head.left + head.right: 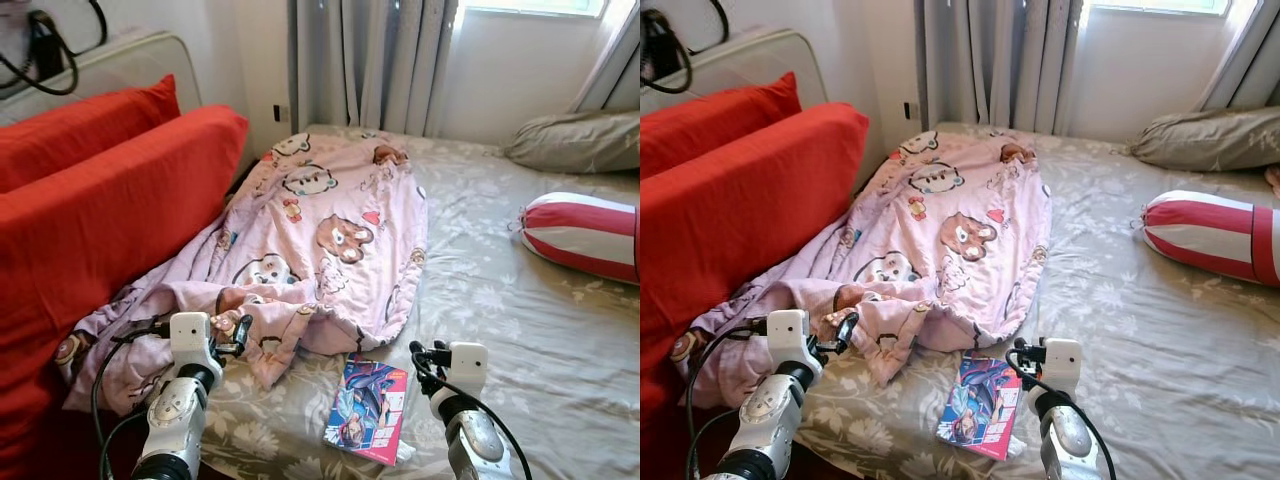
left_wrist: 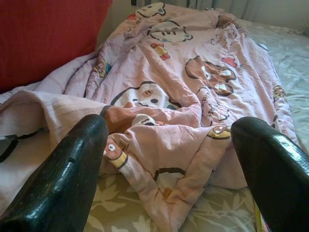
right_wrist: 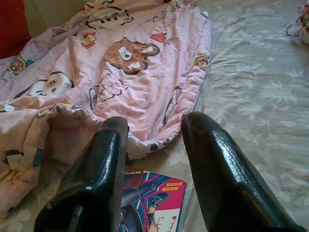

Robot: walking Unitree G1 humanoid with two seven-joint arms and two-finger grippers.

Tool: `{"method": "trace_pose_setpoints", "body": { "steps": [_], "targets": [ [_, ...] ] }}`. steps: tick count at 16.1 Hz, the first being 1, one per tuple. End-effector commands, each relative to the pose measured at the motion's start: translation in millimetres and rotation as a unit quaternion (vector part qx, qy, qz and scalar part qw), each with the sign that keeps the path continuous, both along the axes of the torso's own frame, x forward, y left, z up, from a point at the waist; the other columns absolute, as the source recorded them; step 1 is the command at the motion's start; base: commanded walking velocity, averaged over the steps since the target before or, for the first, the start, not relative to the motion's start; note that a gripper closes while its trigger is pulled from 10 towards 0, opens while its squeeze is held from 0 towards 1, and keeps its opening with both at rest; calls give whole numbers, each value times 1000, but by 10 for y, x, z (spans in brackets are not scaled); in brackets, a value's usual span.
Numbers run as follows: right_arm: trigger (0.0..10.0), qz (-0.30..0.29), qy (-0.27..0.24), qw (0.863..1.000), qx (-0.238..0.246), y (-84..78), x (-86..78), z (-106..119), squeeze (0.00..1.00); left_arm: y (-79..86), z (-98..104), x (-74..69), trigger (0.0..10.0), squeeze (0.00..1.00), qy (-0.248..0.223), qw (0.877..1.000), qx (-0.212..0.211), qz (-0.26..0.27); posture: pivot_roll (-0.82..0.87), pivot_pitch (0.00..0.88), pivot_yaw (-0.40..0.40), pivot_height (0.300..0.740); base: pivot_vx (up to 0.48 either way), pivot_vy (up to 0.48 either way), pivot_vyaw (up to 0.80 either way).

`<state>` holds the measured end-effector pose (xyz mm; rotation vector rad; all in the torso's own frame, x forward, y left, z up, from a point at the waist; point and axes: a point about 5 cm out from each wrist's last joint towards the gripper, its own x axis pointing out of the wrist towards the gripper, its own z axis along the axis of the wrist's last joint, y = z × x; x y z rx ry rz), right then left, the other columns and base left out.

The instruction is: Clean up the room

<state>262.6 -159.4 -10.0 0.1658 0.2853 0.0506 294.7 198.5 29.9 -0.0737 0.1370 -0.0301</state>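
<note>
Both grippers, left (image 1: 238,335) and right (image 1: 425,357), hover empty with fingers spread, approaching the crumpled pink cartoon-print blanket (image 1: 330,235) mid-frame; next comes gripping its near edge.

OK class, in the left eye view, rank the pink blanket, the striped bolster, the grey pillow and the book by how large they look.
1. Pink blanket, by far the largest.
2. Striped bolster and grey pillow: alike, both cut by the frame edge, so unranked.
3. Book, the smallest, though nearest the camera.

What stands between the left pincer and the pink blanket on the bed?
Nothing visible. The left pincer is open right at the pink blanket's crumpled near edge, with blanket and bare bedsheet under it. The book lies aside, nearer the right pincer.
</note>
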Motion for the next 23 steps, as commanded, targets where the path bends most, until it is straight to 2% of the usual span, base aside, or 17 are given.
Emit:
{"method": "trace_pose_setpoints", "body": {
  "steps": [1,6,9,12,23],
  "targets": [
    [10000,4,4,1000,-4,-16,-22,-21,0,-2,8,0,10000,0,0,1000,4,-6,-10,0,-17,673,0,0,0],
    [10000,6,24,1000,-7,18,-40,-66,0,-40,-26,-13,10000,0,10,1000,6,-15,-5,0,-15,673,0,0,0],
    [10000,11,17,1000,-2,11,-44,-57,0,-43,-26,-12,10000,0,11,1000,5,-16,-5,0,-17,646,0,0,0],
    [10000,6,26,1000,-7,-22,-39,-67,0,-42,-29,-11,10000,0,13,1000,7,-17,-2,0,-19,646,0,0,0],
    [10000,22,37,999,1,27,-53,-93,0,-98,-51,-14,10000,0,24,999,8,-36,8,0,-22,646,0,0,0]
  ]
}}
